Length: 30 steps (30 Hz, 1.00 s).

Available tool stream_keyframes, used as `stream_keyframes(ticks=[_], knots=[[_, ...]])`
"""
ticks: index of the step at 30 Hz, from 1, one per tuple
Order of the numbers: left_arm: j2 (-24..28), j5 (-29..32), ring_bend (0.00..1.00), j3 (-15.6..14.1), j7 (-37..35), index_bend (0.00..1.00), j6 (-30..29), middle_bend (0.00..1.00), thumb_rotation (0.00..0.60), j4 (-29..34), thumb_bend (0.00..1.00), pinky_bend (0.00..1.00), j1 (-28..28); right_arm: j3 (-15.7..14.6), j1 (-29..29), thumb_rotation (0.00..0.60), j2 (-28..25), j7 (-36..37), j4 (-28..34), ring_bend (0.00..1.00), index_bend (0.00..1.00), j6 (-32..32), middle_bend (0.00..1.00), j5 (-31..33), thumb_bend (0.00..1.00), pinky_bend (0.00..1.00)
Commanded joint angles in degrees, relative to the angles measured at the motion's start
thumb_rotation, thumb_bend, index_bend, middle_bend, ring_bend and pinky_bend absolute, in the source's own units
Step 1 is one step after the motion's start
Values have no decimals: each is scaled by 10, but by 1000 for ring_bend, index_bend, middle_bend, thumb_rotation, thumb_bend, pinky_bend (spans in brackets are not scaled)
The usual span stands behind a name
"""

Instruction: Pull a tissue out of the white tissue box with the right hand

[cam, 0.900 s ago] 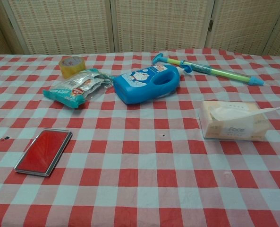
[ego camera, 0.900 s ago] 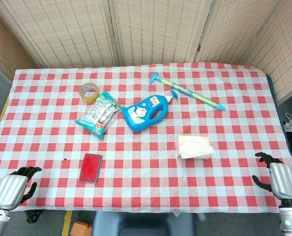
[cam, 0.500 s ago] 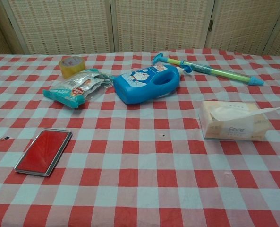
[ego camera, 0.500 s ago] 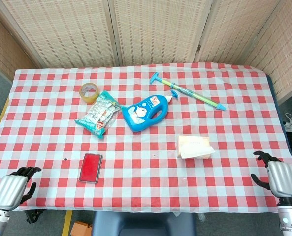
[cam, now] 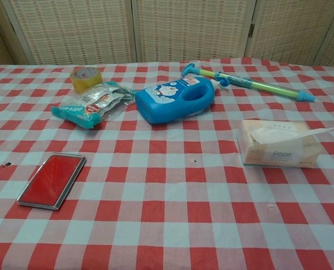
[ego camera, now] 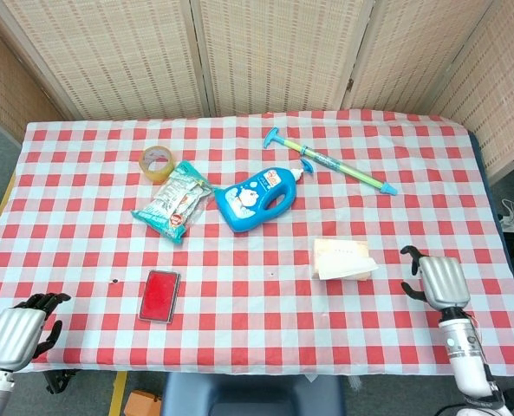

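— The right hand [ego camera: 439, 282] has come in from the desk's near right corner; it now hangs just beside the white cardboard tissue box [ego camera: 341, 258], on the side where the tissue points. Nothing else has shifted.

— Holding anything?

— No. It's clear of the box, dark fingers [ego camera: 410, 254] curled forward with nothing in them; how tightly, I can't tell. The left hand [ego camera: 16, 336] sits idle at its own corner, fingers curled too.

— So the pull hasn't begun?

— I'd say it's only the approach. The thin white tissue sheet [ego camera: 348, 266] sticks out of the top slot toward the hand, limp and creased, so it should pinch easily. The box looks light and may slide on the red-and-white checked cloth [ego camera: 257, 303] covering the desk.
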State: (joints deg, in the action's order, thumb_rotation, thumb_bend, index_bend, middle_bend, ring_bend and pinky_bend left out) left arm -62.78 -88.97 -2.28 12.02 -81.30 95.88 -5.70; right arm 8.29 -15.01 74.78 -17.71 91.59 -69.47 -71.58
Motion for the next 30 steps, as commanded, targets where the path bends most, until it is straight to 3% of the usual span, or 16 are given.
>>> stream_keyframes(ticks=[1, 9, 14, 23, 27, 30], knots=[[0, -3, 303, -1, -1, 315, -1, 350, 600, 0, 509, 533, 0, 8, -17, 600, 25, 0, -22, 692, 323, 17, 594, 9, 135, 838], [0, -3, 302, -1, -2, 315, 2, 352, 600, -1, 509, 532, -1, 15, -43, 600, 66, 16, -62, 732, 369, 30, 642, 8, 150, 868], [0, -4, 303, -1, -1, 315, 2, 352, 600, -1, 508, 532, -1, 14, -49, 600, 75, 21, -74, 750, 405, 33, 665, 6, 211, 882], [0, -5, 302, -2, -1, 315, 1, 352, 600, 0, 509, 533, -1, 12, -80, 600, 122, 54, -134, 785, 494, 57, 706, -12, 464, 906], [0, -8, 303, -3, -2, 315, 1, 352, 600, -1, 509, 533, -1, 10, -89, 600, 137, 62, -155, 798, 525, 63, 723, -17, 624, 915], [1, -7, 303, -2, -3, 315, 0, 352, 600, -1, 509, 533, -1, 7, -91, 600, 146, 60, -171, 812, 611, 55, 739, -26, 765, 928]])
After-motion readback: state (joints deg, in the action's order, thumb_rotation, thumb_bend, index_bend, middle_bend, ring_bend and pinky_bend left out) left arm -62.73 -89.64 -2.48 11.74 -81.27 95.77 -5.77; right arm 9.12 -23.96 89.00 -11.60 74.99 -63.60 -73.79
